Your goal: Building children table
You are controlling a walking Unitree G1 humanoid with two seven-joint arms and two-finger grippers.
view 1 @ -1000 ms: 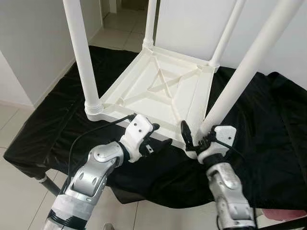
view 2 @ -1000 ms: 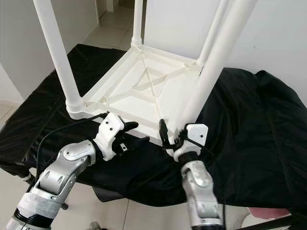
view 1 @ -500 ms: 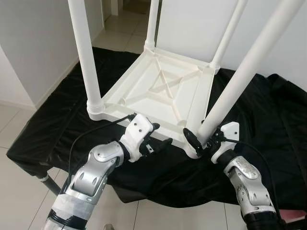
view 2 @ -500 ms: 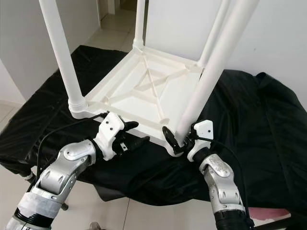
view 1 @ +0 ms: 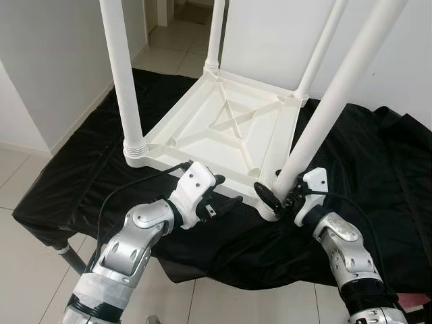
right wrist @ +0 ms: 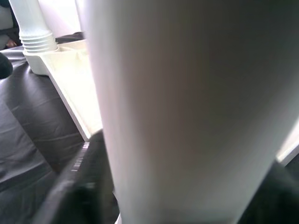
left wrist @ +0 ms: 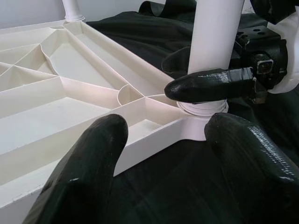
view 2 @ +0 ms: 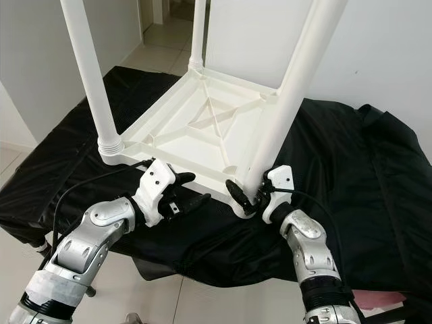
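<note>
Four upright legs (view 1: 123,74) fence the table underside (view 1: 223,131); gaps between look passable.

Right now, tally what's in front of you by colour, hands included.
White: 5 (tabletop, upside down, and 4 legs: near left, near right, far left, far right)
Black: 3 (cloth, left hand, right hand)
Total: 8

Plain white table (view 1: 223,128) on a black cloth (view 1: 378,175), pale tiled floor (view 1: 20,256)
</note>
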